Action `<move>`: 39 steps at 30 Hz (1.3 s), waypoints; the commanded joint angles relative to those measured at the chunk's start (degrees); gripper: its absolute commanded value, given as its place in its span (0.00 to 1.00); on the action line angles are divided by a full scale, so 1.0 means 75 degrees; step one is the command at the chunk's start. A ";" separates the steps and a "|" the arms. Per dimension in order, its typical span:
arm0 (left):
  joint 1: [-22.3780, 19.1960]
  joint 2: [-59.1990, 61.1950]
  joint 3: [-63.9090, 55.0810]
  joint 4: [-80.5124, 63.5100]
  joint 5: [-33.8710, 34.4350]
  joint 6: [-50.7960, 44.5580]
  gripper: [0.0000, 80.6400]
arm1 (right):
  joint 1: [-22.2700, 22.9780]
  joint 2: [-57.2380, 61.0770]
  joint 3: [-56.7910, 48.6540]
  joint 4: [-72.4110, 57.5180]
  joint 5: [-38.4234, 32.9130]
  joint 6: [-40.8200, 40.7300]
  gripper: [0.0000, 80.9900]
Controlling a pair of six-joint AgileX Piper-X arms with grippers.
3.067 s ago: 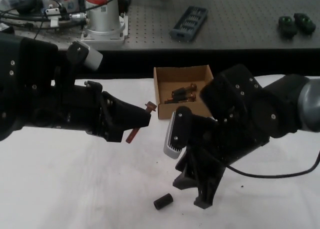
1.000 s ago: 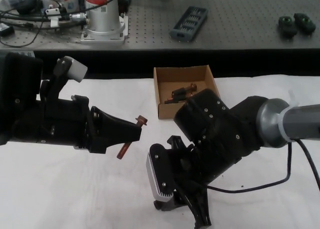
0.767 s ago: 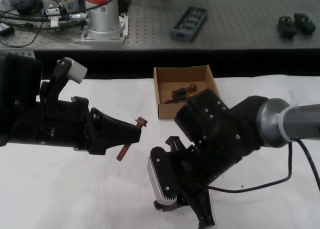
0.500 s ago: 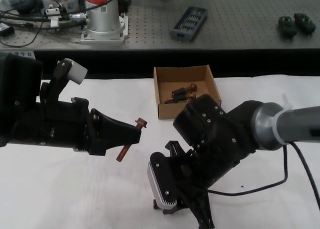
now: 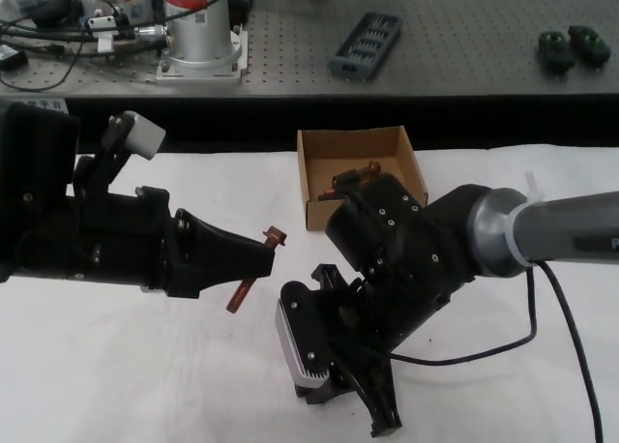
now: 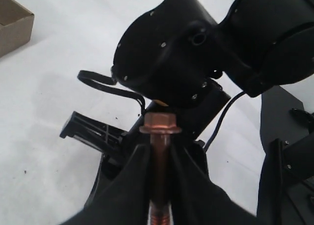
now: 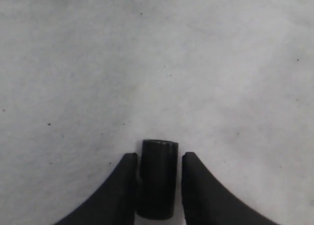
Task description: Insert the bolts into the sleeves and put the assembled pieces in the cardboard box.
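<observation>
With assembled pieces [image 5: 353,180] in the cardboard box [image 5: 314,216], your left hand [image 5: 253,269] pinching a copper bolt [image 6: 160,129] aloft and your right hand [image 7: 158,185] narrowed around, seemingly not yet clamping, the black sleeve [image 7: 158,173] on the tabletop [image 7: 221,63], this pair's insertion and boxing remain.

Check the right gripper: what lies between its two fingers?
A black sleeve lies on the white cloth between the right gripper's fingers, flanked closely by both, as the right wrist view shows.
</observation>
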 commanded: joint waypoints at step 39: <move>-0.0263 -0.0245 -0.0037 -0.2484 -0.1486 -0.1853 0.01 | -0.2452 -0.2892 0.2798 -0.4658 -0.4296 0.7729 0.17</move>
